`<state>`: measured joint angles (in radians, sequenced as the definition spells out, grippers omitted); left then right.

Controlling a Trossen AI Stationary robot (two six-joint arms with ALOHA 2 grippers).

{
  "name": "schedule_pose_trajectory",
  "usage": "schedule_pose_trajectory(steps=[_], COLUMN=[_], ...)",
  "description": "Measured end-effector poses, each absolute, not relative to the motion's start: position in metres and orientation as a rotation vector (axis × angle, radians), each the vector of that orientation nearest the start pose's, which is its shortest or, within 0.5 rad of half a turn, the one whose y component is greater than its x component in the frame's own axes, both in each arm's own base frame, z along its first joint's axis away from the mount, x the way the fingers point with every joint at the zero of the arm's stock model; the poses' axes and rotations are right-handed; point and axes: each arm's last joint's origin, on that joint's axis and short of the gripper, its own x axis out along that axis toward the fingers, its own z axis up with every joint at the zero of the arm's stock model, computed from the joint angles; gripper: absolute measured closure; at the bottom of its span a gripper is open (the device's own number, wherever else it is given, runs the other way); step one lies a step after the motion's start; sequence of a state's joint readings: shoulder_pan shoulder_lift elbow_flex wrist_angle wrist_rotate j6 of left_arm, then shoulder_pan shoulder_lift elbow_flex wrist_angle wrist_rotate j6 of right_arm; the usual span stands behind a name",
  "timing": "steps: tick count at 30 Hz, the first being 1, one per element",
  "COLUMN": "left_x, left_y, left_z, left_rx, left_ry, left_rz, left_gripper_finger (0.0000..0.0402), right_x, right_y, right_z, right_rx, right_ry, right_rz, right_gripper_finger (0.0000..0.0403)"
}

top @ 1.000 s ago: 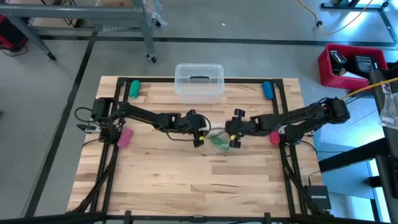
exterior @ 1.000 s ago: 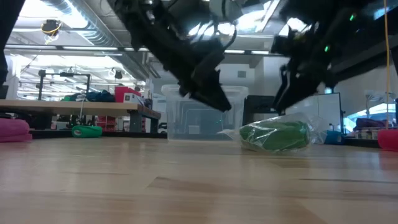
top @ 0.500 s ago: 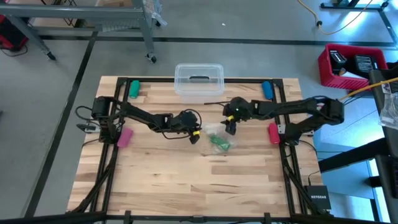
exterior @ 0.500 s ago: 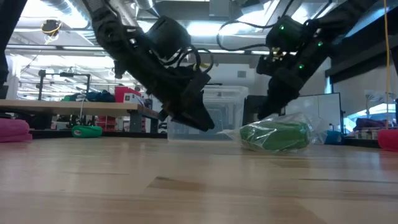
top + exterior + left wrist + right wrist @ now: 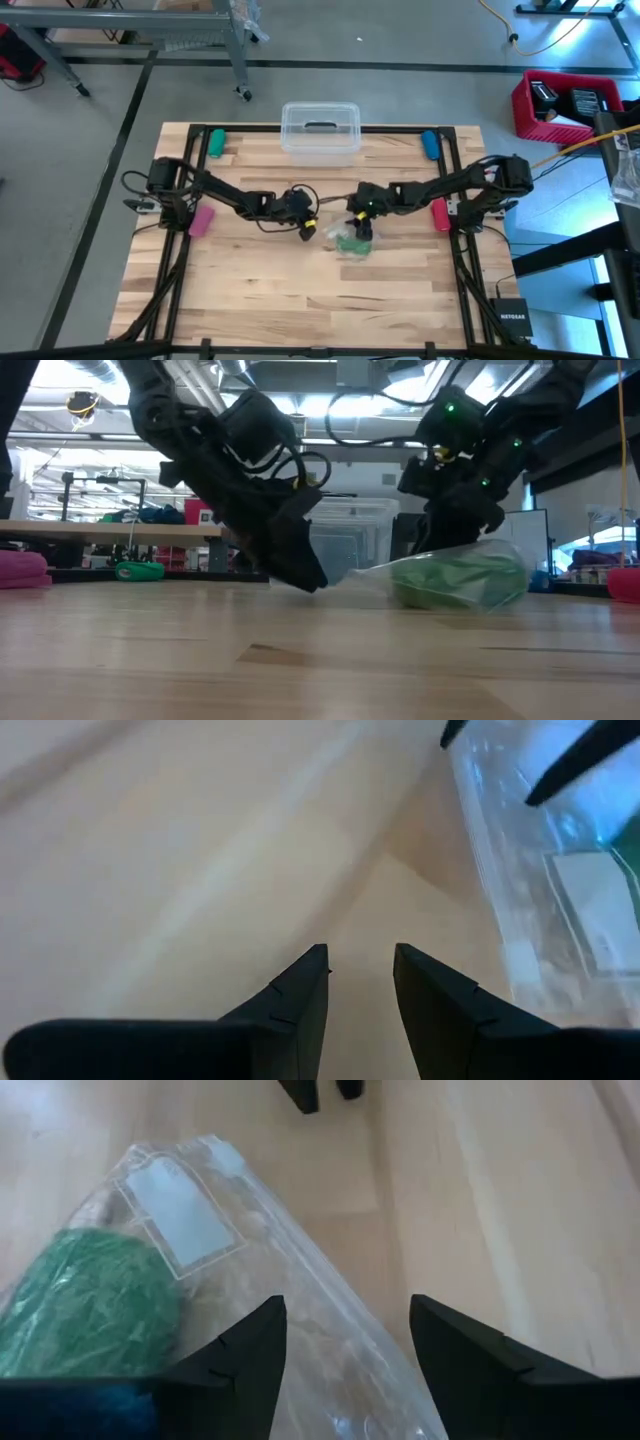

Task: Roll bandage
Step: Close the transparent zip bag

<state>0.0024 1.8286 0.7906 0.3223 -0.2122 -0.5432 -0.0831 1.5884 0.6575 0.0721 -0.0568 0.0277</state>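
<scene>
The green bandage [image 5: 90, 1305] lies bundled inside a clear plastic bag [image 5: 352, 243] on the wooden table, near its middle. My right gripper [image 5: 345, 1335] is open and slants down over the bag, one finger on either side of its clear film next to the bundle. In the low view the bag [image 5: 460, 580] rests on the tabletop below that gripper. My left gripper [image 5: 360, 965] is open a little, low over bare wood just left of the bag's edge [image 5: 540, 870], with nothing between its fingers. My right gripper comes at the bag from above, slanting toward the table's left, and its fingers [image 5: 250, 1355] straddle the clear film [image 5: 320, 1330] beside the green bundle. The bag lies flat on the table. Whether the fingers touch the film, I cannot tell.
A clear lidded box [image 5: 320, 130] stands at the far middle. A green cylinder [image 5: 215, 143] and a blue one [image 5: 430, 144] lie at the far corners; pink rolls [image 5: 200, 220] [image 5: 439, 214] lie at both sides. The near half of the table shows bare wood.
Both grippers have sunk toward the table. My right gripper swung first toward the far edge, then came down toward the near left over the bag. My left gripper drew a little toward the left edge and rolled. The bag has slid slightly toward the near edge.
</scene>
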Motion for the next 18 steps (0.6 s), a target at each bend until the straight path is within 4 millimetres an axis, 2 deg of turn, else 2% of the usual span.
schedule_pose_trajectory(steps=[6, 9, 13, 16, 18], left_x=[0.336, 0.335, 0.334, 0.333, 0.332], left_y=[-0.012, -0.020, -0.034, -0.046, -0.054], left_z=[0.115, 0.115, 0.115, 0.116, 0.116], left_rx=[-0.469, -0.476, -0.499, -0.533, -0.568], left_ry=[0.657, 0.660, 0.655, 0.649, 0.622], left_rz=[0.333, 0.315, 0.292, 0.287, 0.326], left_gripper_finger=[0.0292, 0.0292, 0.0292, 0.0292, 0.0292], right_x=[0.281, 0.279, 0.264, 0.253, 0.248], right_y=[-0.007, -0.001, 0.002, 0.001, 0.001], right_z=[0.139, 0.161, 0.186, 0.196, 0.196], right_rx=[-0.005, -0.031, -0.112, -0.144, -0.130], right_ry=[0.861, 0.867, 0.906, 0.924, 0.926], right_rz=[-0.088, -0.065, -0.091, -0.140, -0.149], right_gripper_finger=[0.0189, 0.0189, 0.0189, 0.0189, 0.0189])
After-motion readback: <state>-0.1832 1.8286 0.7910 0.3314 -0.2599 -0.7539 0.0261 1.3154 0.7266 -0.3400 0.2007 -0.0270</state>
